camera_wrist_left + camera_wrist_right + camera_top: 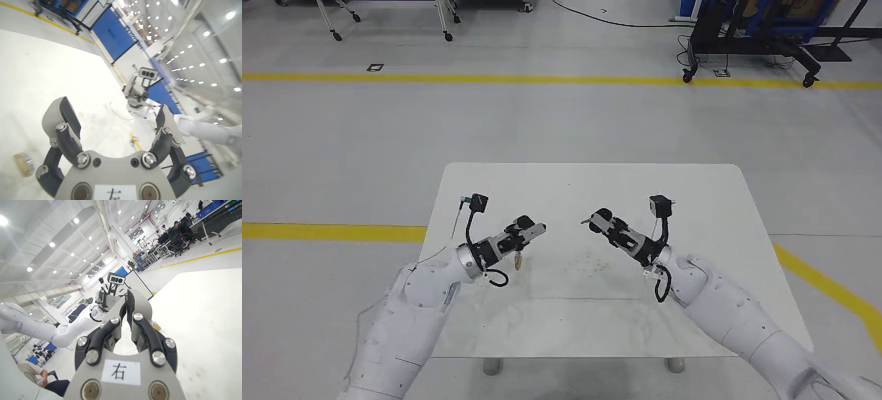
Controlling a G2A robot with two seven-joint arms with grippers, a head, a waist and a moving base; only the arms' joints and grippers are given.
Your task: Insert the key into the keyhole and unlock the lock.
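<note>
A small brass lock (517, 263) lies on the white table (642, 190), under the left arm's wrist. In the left wrist view the lock (23, 163) sits beside and behind the fingers. My left gripper (532, 230) hovers above the table, and the left wrist view shows the left gripper (113, 104) open with nothing between its ribbed pads. My right gripper (592, 220) faces it from a short gap away. In the right wrist view my right gripper (128, 296) is shut with the pads pressed together; I cannot tell whether a key is between them. The lock (156, 326) shows just past its fingers.
Faint scuff marks (592, 262) dot the table between the arms. Yellow floor lines (542, 78) run beyond the table, and wheeled frames (752, 45) stand far back. Free table surface lies toward the far edge and the right side.
</note>
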